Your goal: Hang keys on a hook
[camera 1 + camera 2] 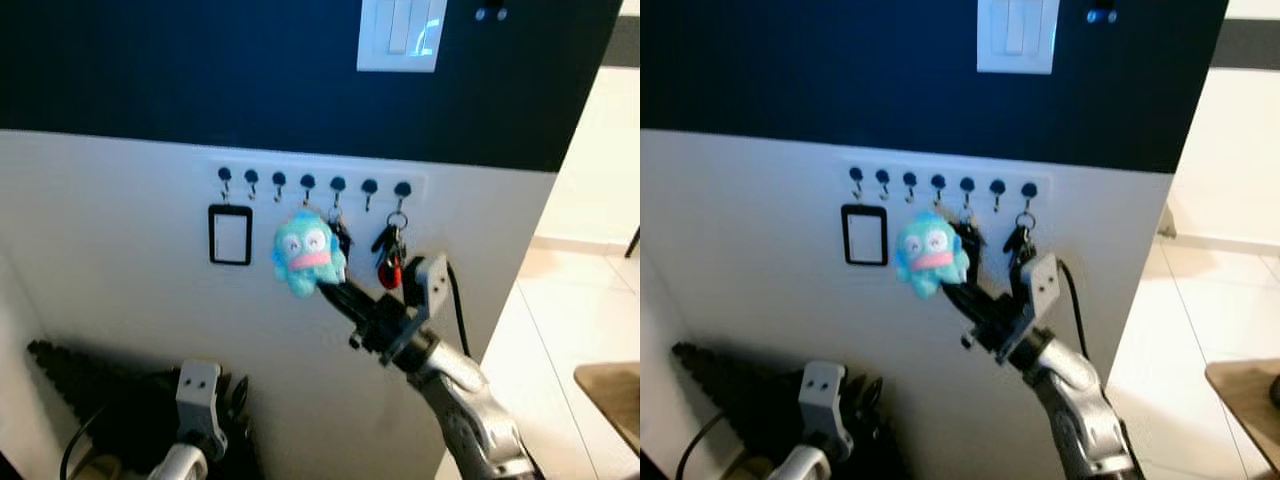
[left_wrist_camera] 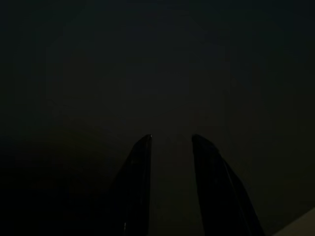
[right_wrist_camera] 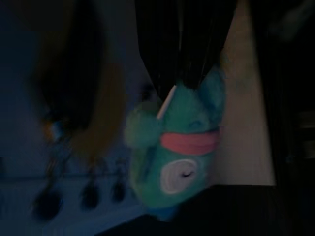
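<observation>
While the right tool holds it in front of the white wall panel, the keys' charm sits under the middle of the rack.
Keys: a fluffy turquoise plush keychain with a pink mouth (image 1: 309,252) is held up below the row of small black hooks (image 1: 308,183) — dark keys (image 1: 341,236) just beside it.
Right tool: the right tool (image 1: 335,293) reaches up to the plush's lower edge, its black fingers pressed together at the charm, holding it.
Left tool: the left tool (image 2: 170,142) hangs low in shade, fingers parted with nothing between.
Neighbours: another bunch with a red fob (image 1: 390,258) on the last hook; a black-framed rectangle (image 1: 230,235) — left of the plush; a white light switch (image 1: 400,33) above.
</observation>
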You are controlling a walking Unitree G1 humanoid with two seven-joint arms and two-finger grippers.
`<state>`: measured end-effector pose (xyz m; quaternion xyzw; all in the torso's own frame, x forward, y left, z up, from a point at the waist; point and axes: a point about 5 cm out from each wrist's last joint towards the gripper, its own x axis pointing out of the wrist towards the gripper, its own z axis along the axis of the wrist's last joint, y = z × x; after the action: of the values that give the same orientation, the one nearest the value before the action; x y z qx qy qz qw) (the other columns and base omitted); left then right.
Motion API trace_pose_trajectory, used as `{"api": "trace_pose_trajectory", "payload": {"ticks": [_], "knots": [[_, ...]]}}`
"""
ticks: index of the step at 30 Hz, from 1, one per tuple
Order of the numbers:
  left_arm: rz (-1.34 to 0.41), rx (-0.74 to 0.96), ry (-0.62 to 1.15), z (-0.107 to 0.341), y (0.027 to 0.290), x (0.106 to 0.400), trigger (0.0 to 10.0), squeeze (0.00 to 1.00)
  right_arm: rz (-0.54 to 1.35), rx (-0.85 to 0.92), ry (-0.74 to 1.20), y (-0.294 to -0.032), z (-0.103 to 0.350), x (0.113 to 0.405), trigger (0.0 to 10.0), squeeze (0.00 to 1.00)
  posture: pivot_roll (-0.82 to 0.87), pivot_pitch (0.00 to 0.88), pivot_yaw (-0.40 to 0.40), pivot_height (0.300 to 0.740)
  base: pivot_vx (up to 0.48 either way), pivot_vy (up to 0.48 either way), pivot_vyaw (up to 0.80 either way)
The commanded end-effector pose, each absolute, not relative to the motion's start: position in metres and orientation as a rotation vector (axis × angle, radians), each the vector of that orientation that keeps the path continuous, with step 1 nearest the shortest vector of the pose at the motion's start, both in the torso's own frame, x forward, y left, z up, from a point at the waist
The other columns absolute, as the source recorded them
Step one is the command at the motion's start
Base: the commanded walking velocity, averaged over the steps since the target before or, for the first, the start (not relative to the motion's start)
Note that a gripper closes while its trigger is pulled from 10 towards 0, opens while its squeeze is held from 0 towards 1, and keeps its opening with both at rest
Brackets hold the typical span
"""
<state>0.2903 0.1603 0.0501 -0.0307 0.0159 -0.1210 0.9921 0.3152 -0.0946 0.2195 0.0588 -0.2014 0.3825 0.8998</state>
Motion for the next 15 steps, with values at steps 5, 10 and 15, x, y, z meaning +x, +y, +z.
{"api": "trace_pose_trajectory", "payload": {"ticks": [5, 10, 15], "knots": [[-0.252, -0.083, 0.021, 0.054, 0.154, 0.293, 10.0, 0.0, 0.731, 0.089, -0.448, -0.09, 0.225, 0.329, 10.0, 0.0, 0.02, 0.027, 0.004, 0.74, 0.0, 0.0, 0.0], [-0.255, -0.102, -0.009, 0.06, 0.153, 0.295, 10.0, 0.0, 0.725, 0.061, -0.473, -0.082, 0.232, 0.336, 10.0, 0.0, 0.02, 0.028, 0.0, 0.74, 0.0, 0.0, 0.0], [-0.258, -0.107, -0.024, 0.063, 0.152, 0.296, 10.0, 0.0, 0.708, 0.045, -0.499, -0.075, 0.238, 0.342, 10.0, 0.0, 0.02, 0.028, -0.002, 0.74, 0.0, 0.0, 0.0]]}}
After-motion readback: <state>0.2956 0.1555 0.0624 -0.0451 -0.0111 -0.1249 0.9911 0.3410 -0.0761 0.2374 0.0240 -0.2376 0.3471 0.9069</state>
